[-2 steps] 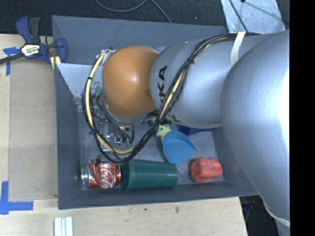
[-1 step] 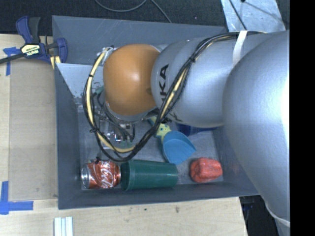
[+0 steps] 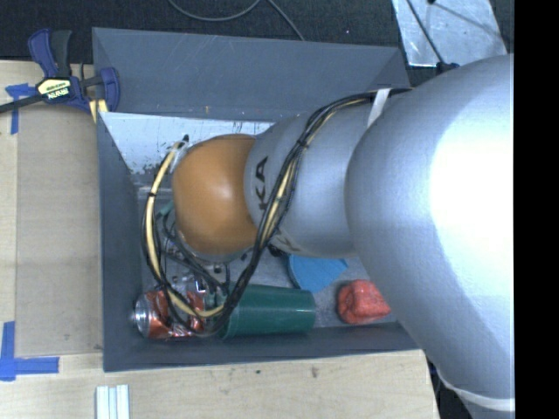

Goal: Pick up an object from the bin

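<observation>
Arm (image 3: pixel 419 208) comes in from the right and covers most of the bin (image 3: pixel 118 234). The orange cover (image 3: pixel 214 195) on the wrist sits over the bin's middle-left. Yellow and black cables (image 3: pixel 157 225) loop down the cover's left side and run on toward the near wall.

Gripper (image 3: pixel 190 279) is below the cover, low in the near-left part of the bin, seen as bits of metal among the wiring. Apart or together: can't tell, the cover and cables block it.

Nearest thing is a crushed can (image 3: pixel 155 314), red and silver, on its side in the near-left corner with its silver end facing left. Gripper is just on the far side of it, partly above it. Cables cross the can's right half. Contact: can't tell.

Just right of the can is a green cylinder (image 3: pixel 275 312), dark, on its side along the near wall. Cables cross where it meets the can.

Blue piece (image 3: pixel 316 273), flat and rounded, lies just beyond the cylinder's right end, partly under the arm.

Red lump (image 3: pixel 361 302) sits right of the cylinder, near the near wall, at the arm's edge.

The far-left bin floor is pale with dark specks.
</observation>
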You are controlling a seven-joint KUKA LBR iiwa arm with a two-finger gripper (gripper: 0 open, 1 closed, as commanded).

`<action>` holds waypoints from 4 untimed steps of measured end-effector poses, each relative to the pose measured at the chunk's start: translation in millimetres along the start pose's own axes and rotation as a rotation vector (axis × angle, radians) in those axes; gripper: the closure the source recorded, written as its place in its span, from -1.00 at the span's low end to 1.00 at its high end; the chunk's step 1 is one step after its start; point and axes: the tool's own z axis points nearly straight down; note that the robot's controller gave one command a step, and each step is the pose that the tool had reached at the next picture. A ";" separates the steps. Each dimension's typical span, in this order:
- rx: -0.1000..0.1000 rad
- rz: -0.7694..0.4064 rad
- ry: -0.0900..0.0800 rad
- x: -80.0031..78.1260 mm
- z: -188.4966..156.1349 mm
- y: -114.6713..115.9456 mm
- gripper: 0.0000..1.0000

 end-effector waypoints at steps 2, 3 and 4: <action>0.000 -0.069 0.000 15.1 3.6 -3.3 -1.00; 0.001 0.120 0.001 8.9 27.1 -16.6 -1.00; 0.000 0.182 -0.004 18.6 28.7 -12.5 1.00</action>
